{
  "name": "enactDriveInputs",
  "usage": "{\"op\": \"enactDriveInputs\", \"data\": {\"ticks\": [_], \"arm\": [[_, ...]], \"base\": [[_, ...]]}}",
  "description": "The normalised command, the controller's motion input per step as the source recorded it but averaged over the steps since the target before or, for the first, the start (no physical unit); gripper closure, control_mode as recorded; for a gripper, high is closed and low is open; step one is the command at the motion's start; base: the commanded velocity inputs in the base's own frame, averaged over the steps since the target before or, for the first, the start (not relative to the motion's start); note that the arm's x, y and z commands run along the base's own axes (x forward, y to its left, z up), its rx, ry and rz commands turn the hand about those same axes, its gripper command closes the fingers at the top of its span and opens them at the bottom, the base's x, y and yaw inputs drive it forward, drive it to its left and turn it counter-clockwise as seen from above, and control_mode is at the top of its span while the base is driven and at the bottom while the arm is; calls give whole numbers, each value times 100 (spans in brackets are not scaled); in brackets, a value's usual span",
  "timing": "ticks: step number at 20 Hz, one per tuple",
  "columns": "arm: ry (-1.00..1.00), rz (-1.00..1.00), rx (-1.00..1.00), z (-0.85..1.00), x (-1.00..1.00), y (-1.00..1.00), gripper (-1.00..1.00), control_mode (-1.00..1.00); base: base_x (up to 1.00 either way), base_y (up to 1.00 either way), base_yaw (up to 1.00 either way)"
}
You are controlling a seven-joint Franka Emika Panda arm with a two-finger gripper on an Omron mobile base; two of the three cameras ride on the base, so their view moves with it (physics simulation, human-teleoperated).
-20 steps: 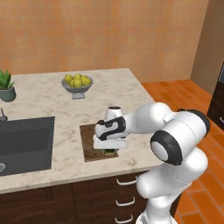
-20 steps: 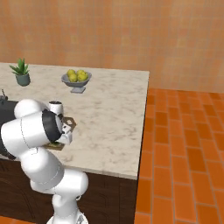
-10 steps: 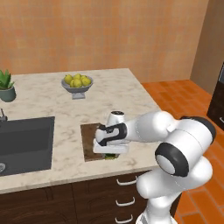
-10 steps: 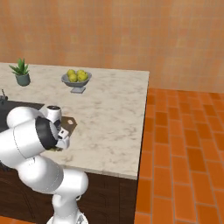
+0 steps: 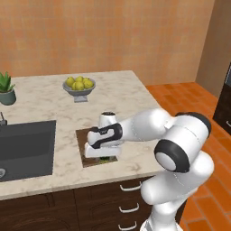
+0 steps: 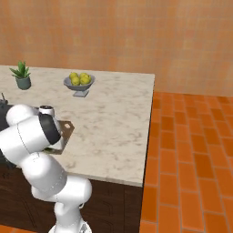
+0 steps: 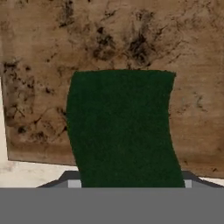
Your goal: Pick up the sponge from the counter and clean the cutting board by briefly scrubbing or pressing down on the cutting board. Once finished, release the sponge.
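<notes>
The pincer was down over the cutting board, and in my hand view the dark green sponge ran up from between its fingers, so I read it as pinching the sponge against the stained brown wood. The board lay on the marble table near its front edge, just right of the sink.

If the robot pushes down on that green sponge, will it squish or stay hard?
The sponge probably squishes: it looks like a soft scrubbing block, and its edges seem slightly bowed in the hand view. It's likely light, being far smaller than the cutting board. Its fuzzy green top probably won't slip easily.
</notes>
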Motion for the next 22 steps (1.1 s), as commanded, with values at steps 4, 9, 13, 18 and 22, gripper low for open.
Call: {"op": "enactDriveInputs", "data": {"ticks": [4, 9, 13, 18, 22], "arm": [[3, 14, 0, 14, 16, 51, 100, -100], [3, 10, 0, -1, 18, 39, 100, -100], [-1, 0, 1, -44, -1, 15, 100, -100], [0, 0, 2, -57, 27, -2, 100, -100], [2, 0, 1, -7, 69, 0, 100, -100]], "base": [[0, 0, 0], [0, 0, 0], [0, 0, 0], [0, 0, 0], [0, 0, 0]]}}
